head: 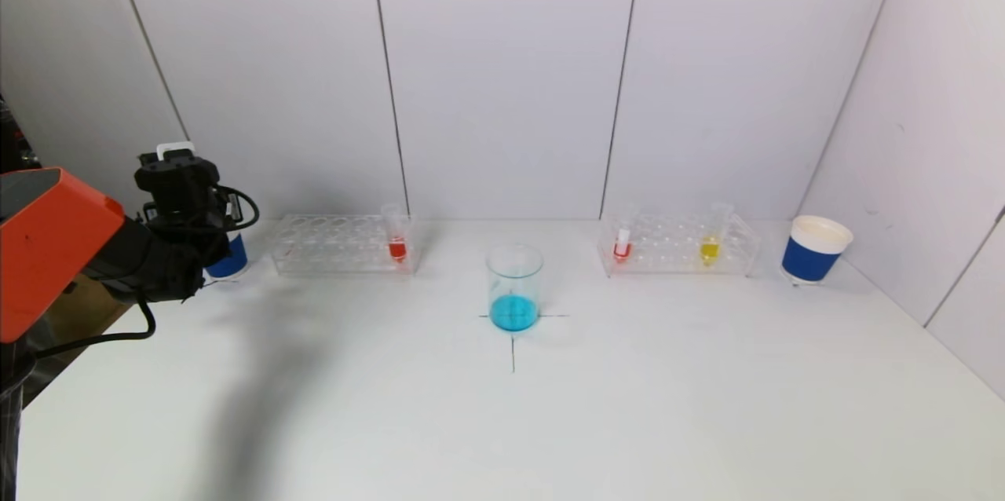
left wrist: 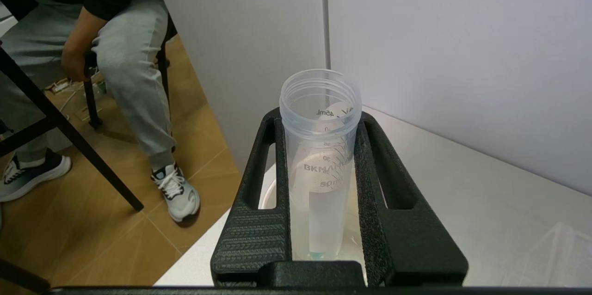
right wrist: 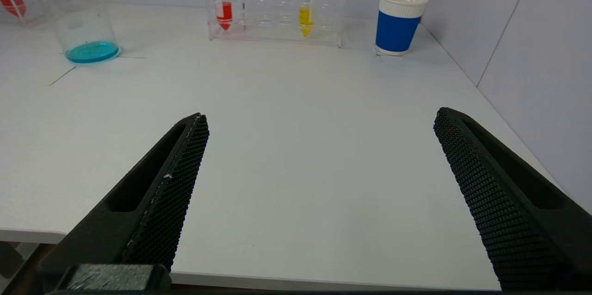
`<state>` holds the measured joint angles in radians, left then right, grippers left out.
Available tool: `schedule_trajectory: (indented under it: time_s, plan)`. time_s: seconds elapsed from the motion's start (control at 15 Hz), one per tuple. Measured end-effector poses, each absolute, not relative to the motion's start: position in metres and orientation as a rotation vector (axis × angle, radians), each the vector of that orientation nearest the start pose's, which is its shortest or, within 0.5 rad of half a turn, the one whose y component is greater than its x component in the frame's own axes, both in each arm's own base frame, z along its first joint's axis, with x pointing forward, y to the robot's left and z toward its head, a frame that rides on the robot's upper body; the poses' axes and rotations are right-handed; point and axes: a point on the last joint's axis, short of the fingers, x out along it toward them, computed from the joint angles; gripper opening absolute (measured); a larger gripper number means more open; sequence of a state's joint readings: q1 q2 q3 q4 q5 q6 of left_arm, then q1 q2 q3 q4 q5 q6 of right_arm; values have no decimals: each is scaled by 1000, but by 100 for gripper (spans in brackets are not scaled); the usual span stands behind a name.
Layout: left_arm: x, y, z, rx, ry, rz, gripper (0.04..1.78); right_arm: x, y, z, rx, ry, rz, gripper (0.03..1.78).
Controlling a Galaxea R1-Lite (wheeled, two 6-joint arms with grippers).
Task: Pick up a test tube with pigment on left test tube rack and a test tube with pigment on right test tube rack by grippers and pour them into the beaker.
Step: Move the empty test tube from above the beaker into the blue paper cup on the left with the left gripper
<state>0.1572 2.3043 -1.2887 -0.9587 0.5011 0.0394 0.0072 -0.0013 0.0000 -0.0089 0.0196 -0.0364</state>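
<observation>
My left hand (left wrist: 319, 221) grips an emptied clear plastic test tube (left wrist: 320, 156), upright over the blue paper cup (head: 230, 256) at the white surface (head: 502, 407)'s far-left end. Only the left wrist view shows its printed "BKMAM" and "45mL" scale. My right hand (right wrist: 319, 156) hovers spread wide, facing the clear beaker of blue liquid (right wrist: 81, 20) and right rack (right wrist: 277, 15).

The left tool (left wrist: 319, 170) hides most of the blue-and-white paper cup (head: 232, 257) behind it at the white desk's (head: 502, 422) far left. The right tool (right wrist: 321, 121) lies outside the head view. The clear plastic tube's (left wrist: 320, 156) tip is blocked by the tool's base.
</observation>
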Motion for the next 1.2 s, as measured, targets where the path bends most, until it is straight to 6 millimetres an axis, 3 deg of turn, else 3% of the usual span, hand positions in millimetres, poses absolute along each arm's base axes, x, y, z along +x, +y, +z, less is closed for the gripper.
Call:
schedule_trajectory:
  time_s: [0.27,0.6,0.73,1.0,1.2]
  plan:
    - [449,82,109,48,68,658,64,-23,0,76,-36,-11,27,177]
    - [449,82,110,47,66,659,141,-23,0,76,-36,-11,26,177]
    - [449,82,111,47,65,659,163,-23,0,76,-36,-11,26,177]
    - [444,81,123,53,50,653,176,-23,0,76,-36,-11,26,177]
    - [430,78,149,72,15,584,176,-23,0,76,-36,-11,27,177]
